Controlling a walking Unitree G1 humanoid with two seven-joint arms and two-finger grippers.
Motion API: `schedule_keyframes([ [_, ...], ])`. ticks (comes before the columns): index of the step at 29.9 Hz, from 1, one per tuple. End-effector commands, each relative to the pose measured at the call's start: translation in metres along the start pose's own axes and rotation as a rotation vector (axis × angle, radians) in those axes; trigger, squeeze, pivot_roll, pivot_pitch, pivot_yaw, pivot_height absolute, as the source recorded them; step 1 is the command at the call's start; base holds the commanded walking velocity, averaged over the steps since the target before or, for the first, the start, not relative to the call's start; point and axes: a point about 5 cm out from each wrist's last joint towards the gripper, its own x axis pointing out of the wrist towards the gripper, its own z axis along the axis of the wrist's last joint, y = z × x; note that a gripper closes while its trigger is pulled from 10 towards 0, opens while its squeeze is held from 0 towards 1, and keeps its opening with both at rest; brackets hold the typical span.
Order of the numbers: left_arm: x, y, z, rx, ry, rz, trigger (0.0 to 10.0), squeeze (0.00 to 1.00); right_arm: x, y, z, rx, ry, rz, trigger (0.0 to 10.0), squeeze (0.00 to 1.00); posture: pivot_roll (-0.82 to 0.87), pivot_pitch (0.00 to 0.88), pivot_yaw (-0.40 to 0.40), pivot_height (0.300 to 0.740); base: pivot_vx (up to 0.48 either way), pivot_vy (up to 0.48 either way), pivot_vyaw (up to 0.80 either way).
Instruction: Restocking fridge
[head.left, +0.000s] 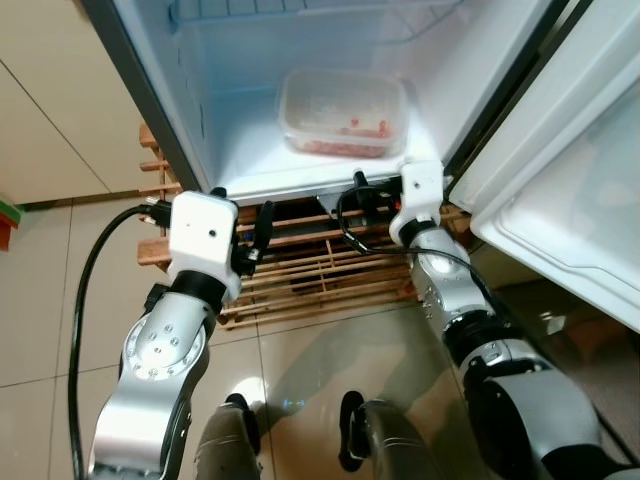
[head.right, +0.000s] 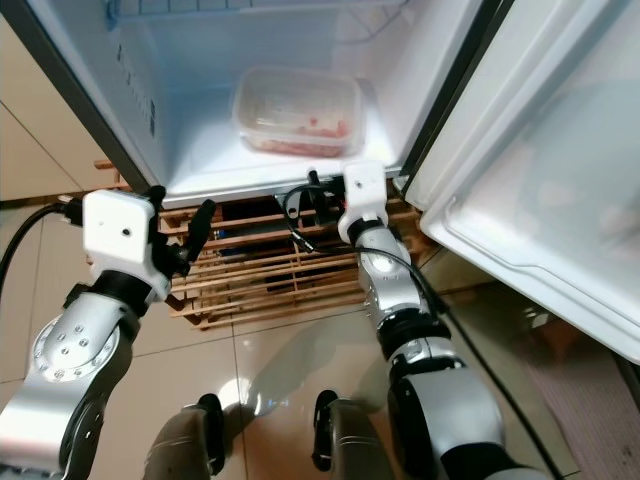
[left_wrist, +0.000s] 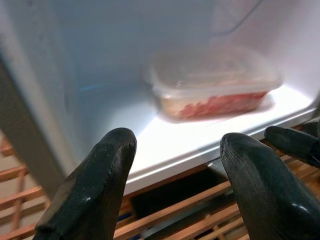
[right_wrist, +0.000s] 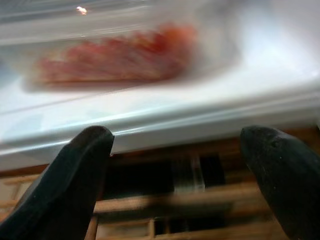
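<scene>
The fridge (head.left: 230, 150) stands open, its door (head.left: 570, 200) swung out to the right, and its white bottom shelf (head.left: 250, 165) is lit and bare apart from one item. A slatted wooden pallet (head.left: 310, 270) lies under the fridge on the tiled floor (head.left: 60, 300).

A clear lidded plastic container (head.left: 343, 112) holding something red and pink, possibly meat, though the blur makes that uncertain, sits flat on the shelf, right of centre and towards the back.

The left gripper (left_wrist: 175, 175) hangs just in front of the shelf's near edge on the left, fingers spread apart and empty. The right gripper (right_wrist: 185, 165) sits at the same near edge further right, below the shelf lip, also spread wide and holding nothing.

The container looks placed, so the step in hand is probably clearing the arms away. To do that well, draw both grippers straight back towards the robot and slightly down, keeping the fingers spread so they do not catch the shelf lip. The right arm should stay left of the door's inner panel. Only then swing the door closed.
</scene>
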Motion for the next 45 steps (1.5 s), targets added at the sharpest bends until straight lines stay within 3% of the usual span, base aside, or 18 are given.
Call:
schedule_keyframes([
  [1,0.002,-0.005,-0.004,-0.003,0.0,-0.016,10.0,0.0,-0.002,-0.004,0.006,0.047,-0.019,-0.001,10.0,0.0,0.05,0.121,-0.104,0.74,0.0,0.0,0.0],
  [4,0.012,-0.007,-0.007,-0.013,-0.005,-0.024,10.0,0.0,-0.006,-0.002,0.011,-0.016,-0.058,0.036,10.0,0.0,0.03,0.065,-0.102,0.74,0.0,0.0,0.0],
  [7,0.021,-0.014,-0.012,-0.029,0.004,-0.069,10.0,0.0,-0.025,-0.001,0.011,-0.059,-0.101,0.036,10.0,0.0,0.02,0.011,-0.097,0.74,0.0,0.0,0.0],
  [9,0.023,-0.014,-0.013,-0.033,0.001,-0.077,10.0,0.0,-0.029,-0.001,0.013,-0.076,-0.112,0.026,10.0,0.0,0.02,0.0,-0.092,0.74,0.0,0.0,0.0],
  [12,0.024,-0.012,-0.017,-0.036,0.008,-0.078,10.0,0.0,-0.042,-0.001,0.015,-0.111,-0.153,-0.012,10.0,0.0,0.01,0.0,-0.083,0.74,0.0,0.0,0.0],
  [14,0.022,-0.001,-0.028,-0.065,0.049,-0.05,10.0,0.0,-0.062,-0.003,0.012,-0.201,-0.174,-0.027,10.0,0.0,-0.01,0.0,-0.064,0.74,0.0,0.0,0.0],
  [16,0.016,0.011,-0.04,-0.062,0.086,-0.024,10.0,0.0,-0.083,-0.015,0.002,-0.259,-0.14,-0.058,10.0,0.0,-0.02,0.0,-0.058,0.74,0.0,0.0,0.0],
  [18,0.014,0.013,-0.043,-0.062,0.094,-0.018,10.0,0.0,-0.089,-0.019,0.0,-0.266,-0.125,-0.073,10.0,0.0,-0.02,0.0,-0.058,0.74,0.0,0.0,0.0],
  [20,0.009,0.022,-0.056,-0.065,0.119,0.029,10.0,0.0,-0.114,-0.043,-0.015,-0.312,-0.07,-0.159,10.0,0.0,-0.03,0.0,-0.061,0.74,0.0,0.0,0.0],
  [21,0.009,0.022,-0.056,-0.065,0.119,0.029,10.0,0.0,-0.114,-0.043,-0.015,-0.312,-0.07,-0.159,10.0,0.0,-0.03,0.0,-0.061,0.74,0.0,0.0,0.0],
  [22,0.007,0.027,-0.064,-0.064,0.128,0.066,10.0,0.0,-0.126,-0.053,-0.022,-0.335,-0.041,-0.193,10.0,0.0,-0.03,0.0,-0.064,0.74,0.0,0.0,0.0],
  [27,-0.002,0.03,-0.08,-0.045,0.165,0.102,10.0,0.0,-0.138,-0.061,-0.029,-0.342,-0.019,-0.24,10.0,0.0,-0.04,0.0,-0.073,0.74,0.0,0.0,0.0],
  [29,-0.008,0.026,-0.088,-0.069,0.19,0.102,10.0,0.0,-0.138,-0.07,-0.028,-0.295,-0.021,-0.324,10.0,0.0,-0.04,0.0,-0.066,0.74,0.0,0.0,0.0],
  [36,0.011,0.011,-0.079,-0.101,0.13,0.071,10.0,0.0,-0.128,-0.066,-0.022,-0.238,-0.075,-0.368,10.0,0.0,-0.05,0.0,-0.05,0.74,0.0,0.0,0.0],
  [39,-0.001,0.025,-0.087,-0.091,0.119,0.119,10.0,0.0,-0.139,-0.072,-0.027,-0.242,-0.062,-0.406,10.0,0.0,-0.06,0.0,-0.048,0.74,0.0,0.0,0.0],
  [40,-0.016,0.023,-0.098,-0.043,0.151,0.071,10.0,0.0,-0.151,-0.075,-0.037,-0.278,-0.019,-0.392,10.0,0.0,-0.06,0.0,-0.046,0.74,0.0,0.0,0.0],
  [42,-0.028,0.016,-0.107,0.018,0.176,-0.006,10.0,0.0,-0.16,-0.079,-0.049,-0.327,0.049,-0.348,10.0,0.0,-0.06,0.0,-0.053,0.74,0.0,0.0,0.0],
  [45,-0.038,0.018,-0.114,0.02,0.213,-0.027,10.0,0.0,-0.165,-0.087,-0.061,-0.338,0.104,-0.337,10.0,0.0,-0.06,0.0,-0.057,0.74,0.0,0.0,0.0],
])
